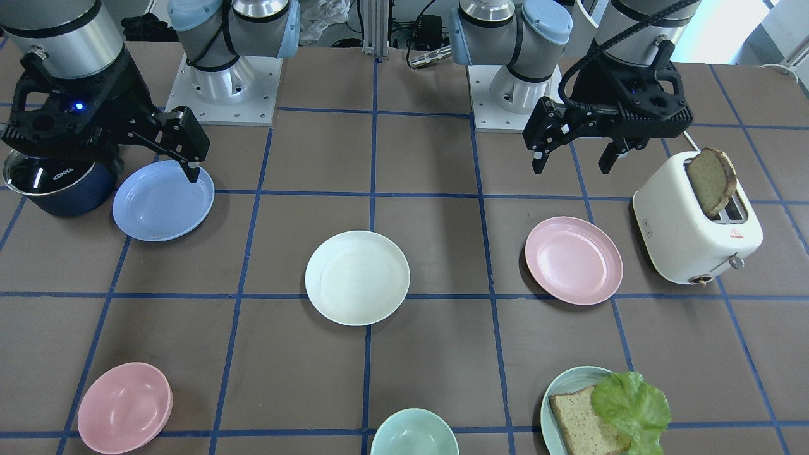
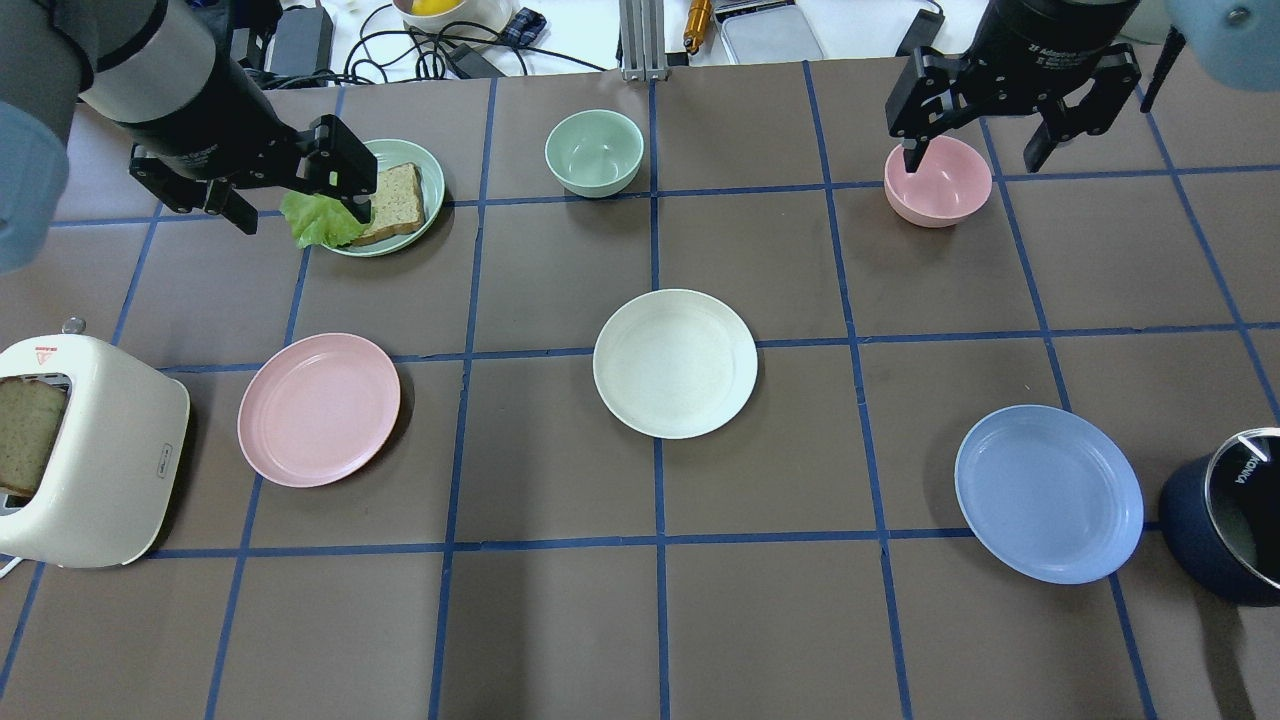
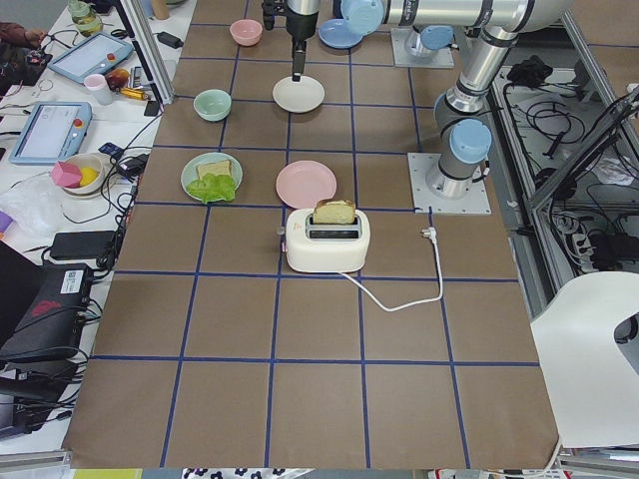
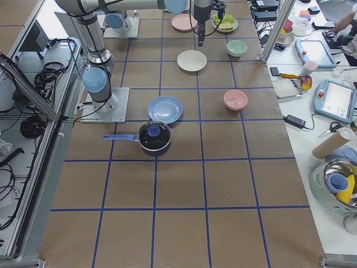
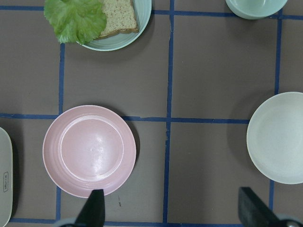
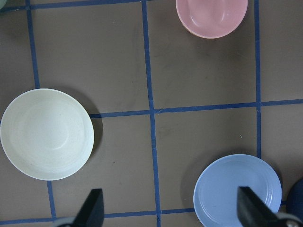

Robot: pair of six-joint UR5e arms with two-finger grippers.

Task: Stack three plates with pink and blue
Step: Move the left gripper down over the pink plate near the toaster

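Note:
Three matching plates lie apart on the brown table. The cream-white plate (image 2: 675, 363) is in the middle, the pale pink plate (image 2: 318, 409) on my left and the light blue plate (image 2: 1048, 493) on my right. My left gripper (image 2: 300, 215) is open and empty, high above the table. Its wrist view shows the pink plate (image 5: 89, 150) below and the cream plate (image 5: 279, 137) at the right edge. My right gripper (image 2: 972, 160) is open and empty, also high. Its wrist view shows the blue plate (image 6: 237, 190) and the cream plate (image 6: 46, 134).
A white toaster (image 2: 85, 450) with a bread slice stands left of the pink plate. A dark blue pot (image 2: 1225, 525) stands right of the blue plate. At the far side are a pink bowl (image 2: 937, 180), a green bowl (image 2: 594, 152) and a teal plate (image 2: 436, 190) with bread and lettuce.

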